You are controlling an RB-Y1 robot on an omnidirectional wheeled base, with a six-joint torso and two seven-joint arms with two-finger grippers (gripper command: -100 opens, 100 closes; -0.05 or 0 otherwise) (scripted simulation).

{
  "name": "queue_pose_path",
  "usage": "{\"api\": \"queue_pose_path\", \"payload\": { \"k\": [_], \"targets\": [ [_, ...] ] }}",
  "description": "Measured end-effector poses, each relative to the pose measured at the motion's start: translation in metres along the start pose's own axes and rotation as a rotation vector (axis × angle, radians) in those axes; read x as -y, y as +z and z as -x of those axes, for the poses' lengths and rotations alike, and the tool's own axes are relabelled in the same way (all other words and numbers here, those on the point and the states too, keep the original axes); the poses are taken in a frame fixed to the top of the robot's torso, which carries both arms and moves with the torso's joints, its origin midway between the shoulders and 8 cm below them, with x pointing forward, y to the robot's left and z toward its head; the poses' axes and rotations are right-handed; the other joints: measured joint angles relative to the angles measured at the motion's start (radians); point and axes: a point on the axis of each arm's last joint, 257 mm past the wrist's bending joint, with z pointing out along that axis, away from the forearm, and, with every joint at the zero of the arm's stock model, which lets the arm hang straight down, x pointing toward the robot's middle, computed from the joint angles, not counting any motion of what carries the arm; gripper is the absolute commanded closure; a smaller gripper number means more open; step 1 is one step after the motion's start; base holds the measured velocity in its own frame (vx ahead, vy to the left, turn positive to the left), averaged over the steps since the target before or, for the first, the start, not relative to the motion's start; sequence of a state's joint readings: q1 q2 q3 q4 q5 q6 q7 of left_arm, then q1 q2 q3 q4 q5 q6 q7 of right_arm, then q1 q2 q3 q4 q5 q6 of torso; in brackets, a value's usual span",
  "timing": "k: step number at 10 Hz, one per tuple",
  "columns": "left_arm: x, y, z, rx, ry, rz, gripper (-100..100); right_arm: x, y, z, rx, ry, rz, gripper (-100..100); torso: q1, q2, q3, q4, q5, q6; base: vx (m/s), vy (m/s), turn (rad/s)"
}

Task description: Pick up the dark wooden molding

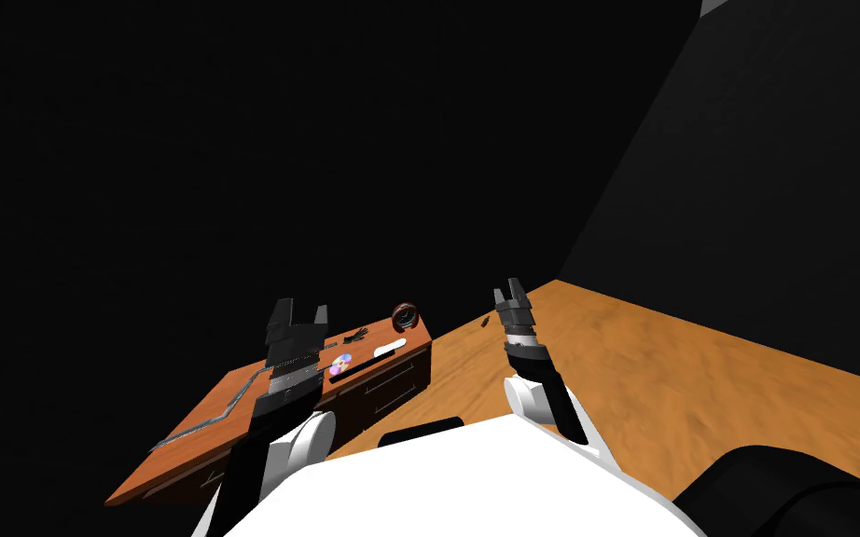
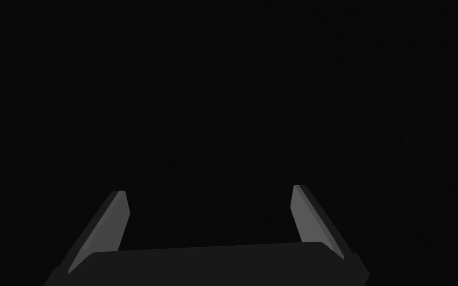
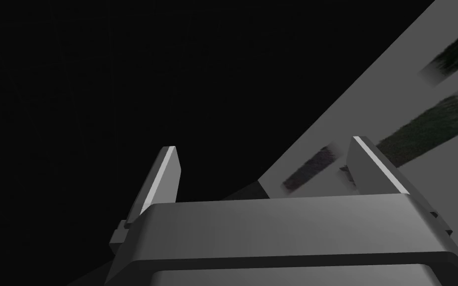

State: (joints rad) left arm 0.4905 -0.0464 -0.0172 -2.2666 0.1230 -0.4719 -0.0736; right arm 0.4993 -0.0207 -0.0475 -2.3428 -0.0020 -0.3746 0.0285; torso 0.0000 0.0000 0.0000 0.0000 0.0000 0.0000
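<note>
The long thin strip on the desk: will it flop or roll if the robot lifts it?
The strip is long and very thin, so held by one end it would probably swing or tip; the middle looks safer. It lies flat on the desk with a kink in it, so it likely won't roll. It seems light.

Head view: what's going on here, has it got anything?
Nothing is held. Both arms are raised, and the left pincer and right pincer both stand open and empty. The left one shows in front of the brown desk, where a long thin grey strip with a bend, likely the molding, lies along the top near a disc. The right one is over the wooden floor. The grasp has not begun.
</note>
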Motion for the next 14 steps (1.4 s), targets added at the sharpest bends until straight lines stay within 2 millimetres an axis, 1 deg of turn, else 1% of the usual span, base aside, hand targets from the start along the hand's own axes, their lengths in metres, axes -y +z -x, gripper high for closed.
{"api": "queue_pose_path", "payload": {
  "k": [2,4,6,8,9,10,12,14],
  "targets": [
    [-0.011,0.000,-0.006,-0.050,0.013,0.030,-100,0.000,0.000,0.000,0.000,0.000,0.000,0,0.000,0.000,0.000,0.000,0.000,0.000,0.005,0.003,-0.037],
    [-0.028,-0.004,-0.010,-0.100,0.022,0.084,-100,0.000,0.000,0.000,0.000,0.000,0.000,0,0.001,0.000,0.000,0.000,0.000,0.000,0.006,0.004,-0.033],
    [-0.046,-0.003,-0.010,-0.123,0.026,0.124,-100,0.000,0.000,0.000,0.000,0.000,0.000,0,0.001,-0.001,0.000,0.000,0.000,0.000,0.007,0.004,-0.046],
    [-0.075,-0.008,-0.007,-0.146,0.023,0.202,-100,0.000,0.000,0.000,0.000,0.000,0.000,0,0.001,-0.001,-0.001,0.000,0.000,0.000,0.013,0.007,-0.076],
    [-0.095,-0.010,-0.009,-0.155,0.018,0.246,-100,0.000,0.000,0.000,0.000,0.000,0.000,0,0.001,-0.001,-0.001,0.000,0.000,0.000,0.009,0.006,-0.041],
    [-0.102,-0.009,-0.009,-0.158,0.017,0.270,-100,0.000,0.000,0.000,0.000,0.000,0.000,0,0.000,-0.001,-0.001,0.000,0.000,0.000,0.007,0.004,-0.057],
    [-0.134,-0.019,-0.006,-0.163,0.009,0.356,-100,0.000,0.000,0.000,0.000,0.000,0.000,0,0.001,-0.001,-0.001,0.000,0.000,0.000,0.009,0.007,-0.062],
    [-0.153,-0.024,-0.002,-0.163,0.001,0.417,-100,0.000,0.000,0.000,0.000,0.000,0.000,0,0.001,-0.001,0.000,0.000,0.000,0.000,0.007,0.005,-0.046]
  ]
}}
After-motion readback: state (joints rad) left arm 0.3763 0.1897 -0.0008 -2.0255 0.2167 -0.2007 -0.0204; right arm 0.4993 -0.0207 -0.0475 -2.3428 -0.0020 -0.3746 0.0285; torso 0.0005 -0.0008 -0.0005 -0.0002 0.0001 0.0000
